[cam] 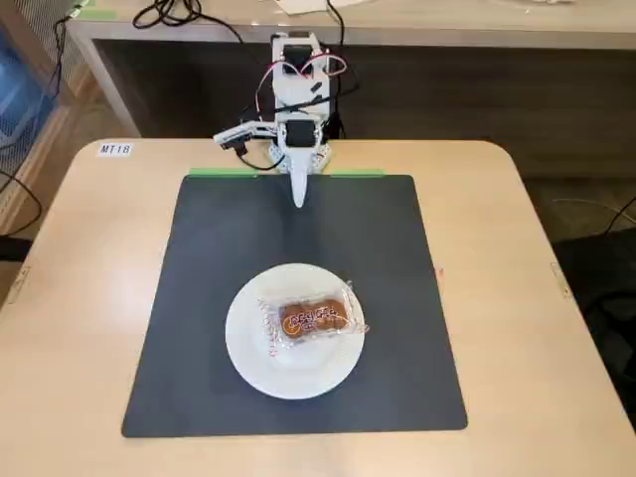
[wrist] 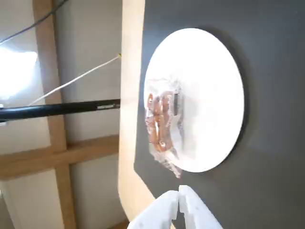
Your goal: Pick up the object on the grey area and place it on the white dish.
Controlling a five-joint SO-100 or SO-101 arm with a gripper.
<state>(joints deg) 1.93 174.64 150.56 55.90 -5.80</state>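
The snack (cam: 311,320) in its clear crinkly wrapper, with orange-brown contents, lies on the white dish (cam: 260,364), which sits on the grey mat (cam: 388,298) toward its front. In the wrist view the snack (wrist: 161,125) lies on the left part of the dish (wrist: 214,90). My gripper (cam: 298,199) is folded back at the mat's far edge, near the green tape strip (cam: 221,173), well away from the dish. Its white fingertips (wrist: 167,202) meet at the bottom of the wrist view, shut and empty.
The mat lies on a beige table (cam: 79,298) with a small label (cam: 114,149) at the far left corner. Cables (cam: 179,15) lie on a bench behind the arm's base. A black bar (wrist: 62,109) and wooden frame show beyond the table edge in the wrist view.
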